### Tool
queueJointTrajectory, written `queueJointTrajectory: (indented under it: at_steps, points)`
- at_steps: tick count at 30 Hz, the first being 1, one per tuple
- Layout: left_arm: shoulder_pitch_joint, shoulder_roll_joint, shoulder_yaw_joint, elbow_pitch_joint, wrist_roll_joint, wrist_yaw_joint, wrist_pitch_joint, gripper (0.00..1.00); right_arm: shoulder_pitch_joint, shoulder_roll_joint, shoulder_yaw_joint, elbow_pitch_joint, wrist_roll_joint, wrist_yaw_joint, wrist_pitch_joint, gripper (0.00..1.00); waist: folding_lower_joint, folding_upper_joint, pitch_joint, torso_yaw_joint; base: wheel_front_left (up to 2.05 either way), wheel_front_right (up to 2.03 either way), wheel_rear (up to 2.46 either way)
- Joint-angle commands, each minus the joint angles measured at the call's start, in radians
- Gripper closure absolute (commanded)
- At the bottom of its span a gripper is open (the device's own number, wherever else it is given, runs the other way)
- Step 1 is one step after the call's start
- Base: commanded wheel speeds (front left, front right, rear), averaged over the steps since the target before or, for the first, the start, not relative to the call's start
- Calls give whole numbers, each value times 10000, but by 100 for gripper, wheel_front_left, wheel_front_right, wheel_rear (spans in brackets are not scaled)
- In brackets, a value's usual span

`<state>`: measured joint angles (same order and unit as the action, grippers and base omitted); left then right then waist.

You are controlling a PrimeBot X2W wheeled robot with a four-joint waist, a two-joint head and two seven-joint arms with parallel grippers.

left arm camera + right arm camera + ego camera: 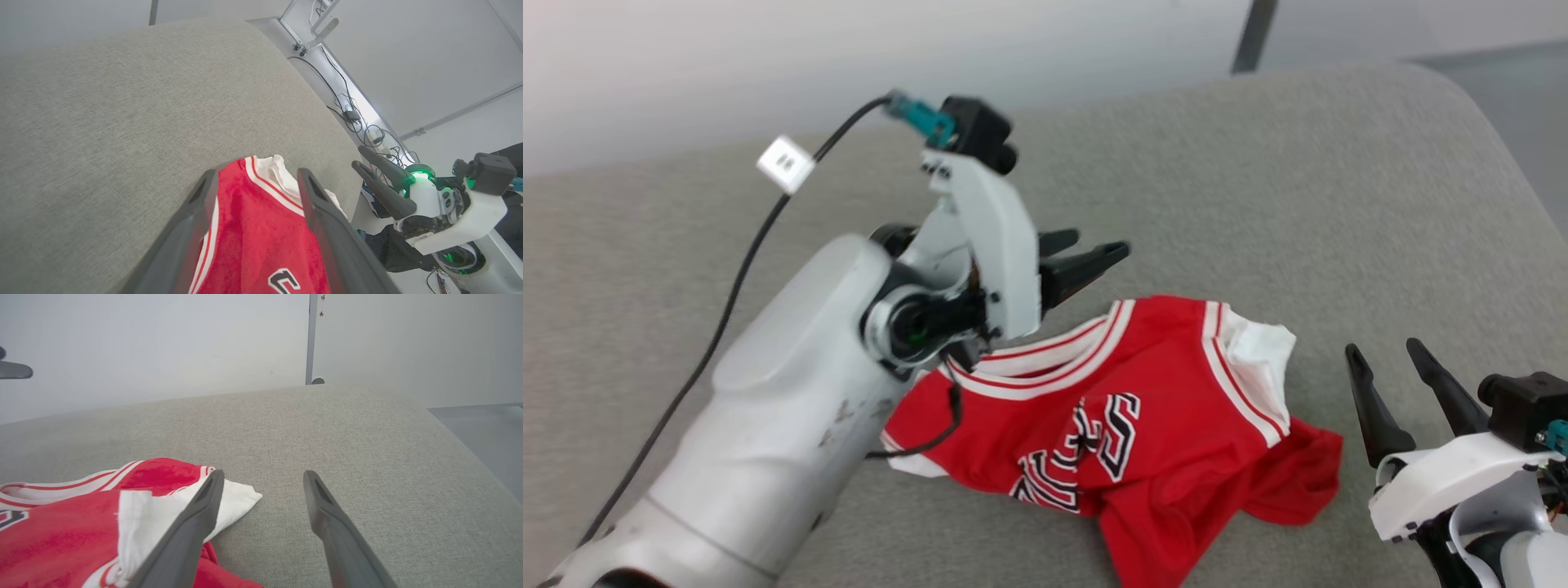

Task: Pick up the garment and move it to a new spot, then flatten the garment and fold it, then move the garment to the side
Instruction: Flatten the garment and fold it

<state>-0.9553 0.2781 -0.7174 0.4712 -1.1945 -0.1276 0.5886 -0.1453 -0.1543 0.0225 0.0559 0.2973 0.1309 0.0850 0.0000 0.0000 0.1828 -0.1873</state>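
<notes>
Garment (1176, 367), a rumpled red-and-white fabric jersey, lies bunched; left gripper (1098, 243) and right gripper (1382, 349) gape empty (a careless pinch could snag doubled layers).

Looks along right hand (264, 474), fingers parted, over grey fabric table (347, 433). Shows garment (57, 531) crumpled lower left: red, striped trim, white sleeve (155, 514) partly behind one finger. Pale wall (163, 343) at back.
</notes>
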Motion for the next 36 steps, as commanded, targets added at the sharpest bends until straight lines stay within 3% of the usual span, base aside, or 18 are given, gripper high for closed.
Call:
queueJointTrajectory:
  at_steps: [1, 7, 24, 31, 36]
  points:
    - [233, 72, 6, -59, -69, -49, -68, 0, 184, -61, -39, -124, -66, -3, 60, 0, 0, 0, -687, 645, 0, 0, 0]
    - [922, 719, 52, -421, -30, -50, -686, 0, 570, -4, 74, -641, 67, -3, 638, 0, 0, 0, -1210, 1092, 0, 0, 0]
    - [2782, 3028, 15, -1466, 1218, -44, -4942, 0, 1284, -54, -375, -1498, -125, -3, 2948, 0, 0, 0, -1488, 2213, 0, 0, 0]
    - [3848, 3447, 548, -1671, 1641, 472, -6838, 0, 1332, 117, -977, -1653, -378, -3, 4182, 0, 0, 0, -1423, 2609, 0, 0, 0]
    - [4529, 3519, 743, -1829, 1527, 672, -7476, 0, 1230, 215, -1209, -1715, -458, -3, 4878, 0, 0, 0, -1386, 2807, 0, 0, 0]
